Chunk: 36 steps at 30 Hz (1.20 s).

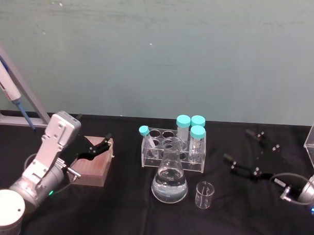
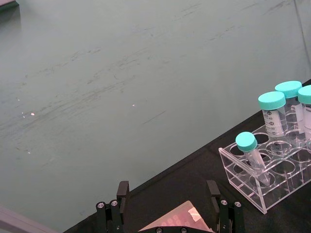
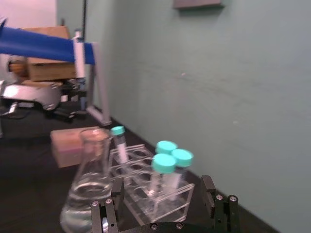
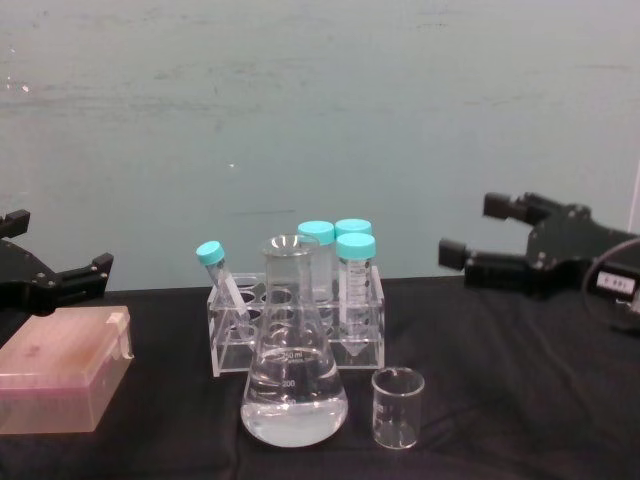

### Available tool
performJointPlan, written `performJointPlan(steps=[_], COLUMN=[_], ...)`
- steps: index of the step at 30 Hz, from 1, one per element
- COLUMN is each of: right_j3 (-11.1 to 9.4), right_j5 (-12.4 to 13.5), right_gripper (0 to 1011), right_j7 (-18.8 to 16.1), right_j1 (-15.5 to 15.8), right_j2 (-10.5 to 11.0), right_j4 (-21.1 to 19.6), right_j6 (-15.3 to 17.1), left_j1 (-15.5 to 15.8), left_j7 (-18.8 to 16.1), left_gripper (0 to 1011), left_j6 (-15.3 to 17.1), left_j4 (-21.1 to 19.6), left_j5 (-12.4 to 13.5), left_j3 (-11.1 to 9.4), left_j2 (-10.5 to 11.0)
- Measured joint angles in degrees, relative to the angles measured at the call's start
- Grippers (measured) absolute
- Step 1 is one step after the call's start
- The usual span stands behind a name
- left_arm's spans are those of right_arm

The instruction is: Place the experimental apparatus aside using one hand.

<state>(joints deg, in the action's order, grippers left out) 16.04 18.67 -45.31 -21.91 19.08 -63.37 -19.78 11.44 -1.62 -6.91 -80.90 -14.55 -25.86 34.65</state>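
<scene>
Labware stood grouped at the middle of a black-covered table (image 1: 122, 219). A clear acrylic rack (image 1: 152, 159) held four tubes (image 1: 183, 130) with teal caps: three upright at its right end and a smaller one leaning at its left end. Just in front of the rack sat a conical flask (image 1: 169, 184) with clear liquid in its lower part, and just to the flask's right stood a small empty glass beaker (image 1: 205, 196), close to the flask but not touching it.

The right gripper (image 1: 237, 144) hung above the table to the right of the rack, on the end of a silver wrist. Its two black fingers were spread wide and pointed toward the labware. Nothing lay between them, and they touched neither rack, flask nor beaker; open table separated them from the nearest tube. From the chest view it sat at about the height of the tube caps.

The left gripper (image 2: 167, 196) was on the far left, well away from the labware, just above a pinkish box (image 1: 93, 169). Its fingers were also apart and held nothing.
</scene>
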Motion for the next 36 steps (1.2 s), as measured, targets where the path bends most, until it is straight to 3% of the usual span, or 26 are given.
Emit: performJointPlan(steps=[19, 27, 36], right_j3=[6.73, 8.95, 11.29], right_j5=[1.38, 1.77, 1.77], right_gripper=[1003, 1003, 1003], right_j7=[-6.35, -6.84, -7.66], right_j1=[-2.53, -4.52, -6.95], right_j2=[0.83, -0.07, -0.85], right_j4=[3.32, 6.48, 10.01], right_j6=[2.36, 3.56, 2.77], left_j1=[0.00, 0.00, -0.01], left_j7=[0.00, 0.00, 0.00], left_gripper=[1000, 1000, 1000], left_j6=[0.00, 0.00, 0.00], left_j4=[0.00, 0.00, 0.00], left_j5=[0.00, 0.00, 0.00], left_j3=[0.00, 0.00, 0.00], left_j2=[0.00, 0.00, 0.00])
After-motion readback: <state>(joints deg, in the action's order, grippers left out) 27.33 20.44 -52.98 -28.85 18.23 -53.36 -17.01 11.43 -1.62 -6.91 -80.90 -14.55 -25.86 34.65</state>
